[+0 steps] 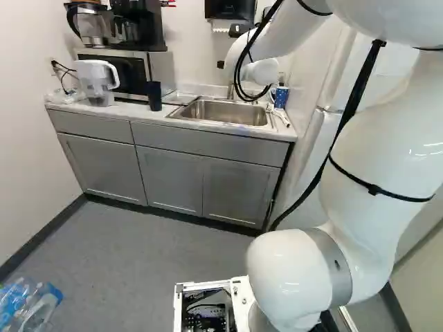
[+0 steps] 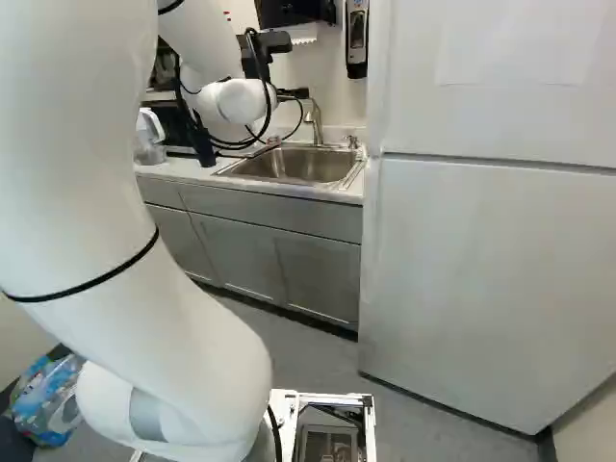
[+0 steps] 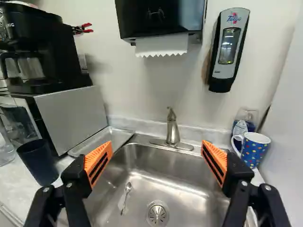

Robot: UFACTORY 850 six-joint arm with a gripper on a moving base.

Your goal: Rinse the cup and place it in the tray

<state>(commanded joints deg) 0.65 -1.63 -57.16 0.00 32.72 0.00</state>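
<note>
Gripper (image 3: pixel 157 158) wide open at the sink (image 3: pixel 177 196), nothing held — dark cup (image 3: pixel 38 163) and dotted mug (image 3: pixel 254 150) stand on opposite sides of the sink, metal tray (image 3: pixel 103 140) just beside it — rinse and placing both judged undone.

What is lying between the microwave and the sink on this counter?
A shallow metal tray lies between the microwave and the sink; the wrist view shows this.
</note>
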